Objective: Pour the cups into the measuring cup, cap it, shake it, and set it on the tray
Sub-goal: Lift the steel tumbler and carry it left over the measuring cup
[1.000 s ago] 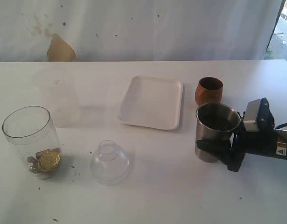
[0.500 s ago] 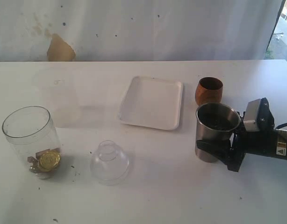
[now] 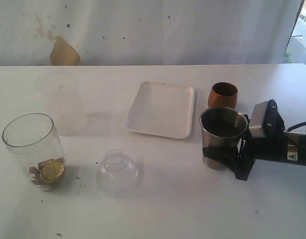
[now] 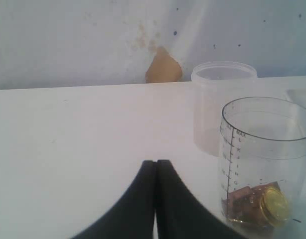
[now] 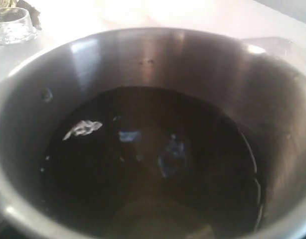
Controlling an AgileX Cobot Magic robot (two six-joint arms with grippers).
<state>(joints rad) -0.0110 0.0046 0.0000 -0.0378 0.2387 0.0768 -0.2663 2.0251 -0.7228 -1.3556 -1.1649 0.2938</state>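
1. Exterior view: my right pincer had its jaws spread wide and clasped around the lower body of the steel tumbler, which stood upright at the right of the desk. I could not tell whether its base touched the desk. The wooden cup sat just behind the tumbler, with the white tray to its left. The measuring cup stood far over on the left with gold coins at its bottom. A clear dome lid lay on the desk between it and the tumbler. A frosted cup stood behind the measuring cup.

2. Left wrist view: my left pincer was fully closed, jaws pressed together, holding nothing. The measuring cup stood near it, apart from it, coins inside and the frosted cup beyond. A brown patch marked the wall.

3. Right wrist view: the tumbler's open mouth filled the picture, showing dark liquid. The jaws themselves were hidden.
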